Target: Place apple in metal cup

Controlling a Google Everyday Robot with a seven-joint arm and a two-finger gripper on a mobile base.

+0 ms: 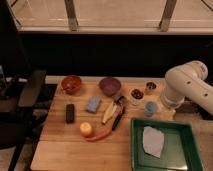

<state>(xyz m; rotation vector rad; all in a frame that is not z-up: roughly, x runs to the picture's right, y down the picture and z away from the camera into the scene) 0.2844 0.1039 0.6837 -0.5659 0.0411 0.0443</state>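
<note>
The apple is small, round and yellow-orange. It lies on the wooden table near the front left, with the tip of an orange carrot beside it. The metal cup stands upright at the back right of the table, next to a clear glass with dark red contents. My white arm is bent at the right edge, just right of the metal cup and the light blue cup. My gripper does not show; only arm links are in view.
A red-orange bowl and a purple bowl stand at the back. A blue sponge, a black block, a pale banana and a dark utensil lie mid-table. A green tray with a white cloth sits front right.
</note>
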